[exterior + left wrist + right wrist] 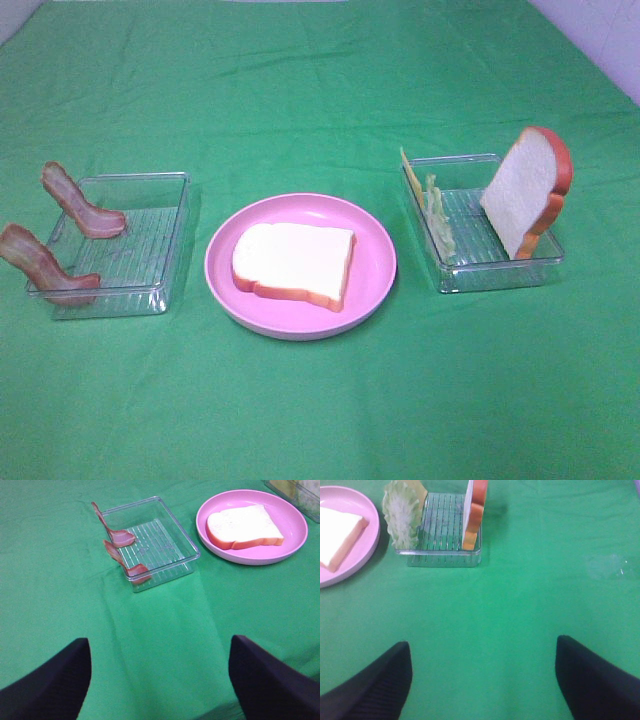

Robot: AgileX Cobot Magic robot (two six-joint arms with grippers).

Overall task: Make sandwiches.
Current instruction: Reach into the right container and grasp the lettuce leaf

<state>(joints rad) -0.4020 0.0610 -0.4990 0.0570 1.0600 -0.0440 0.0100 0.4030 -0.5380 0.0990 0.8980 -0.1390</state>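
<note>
One white bread slice [294, 262] [243, 526] [337, 532] with orange-brown crust lies flat on the pink plate [375, 262] in the middle. A second bread slice [527, 188] [474, 512] leans upright in the clear tray [500, 272] on the right, beside a green lettuce leaf [438, 212] [401, 514] and a yellow cheese slice [405, 163] [419, 490]. Two bacon strips [80, 203] [38, 263] [115, 531] [126, 563] lean on the left clear tray [150, 290]. Neither arm shows in the high view. My left gripper [160, 677] and right gripper [482, 677] both stand open over bare cloth, short of the trays.
A green cloth [320, 410] covers the whole table. A pale wall shows at the far right corner [600, 30]. In the left wrist view the corner of the right tray [295, 490] shows beyond the plate.
</note>
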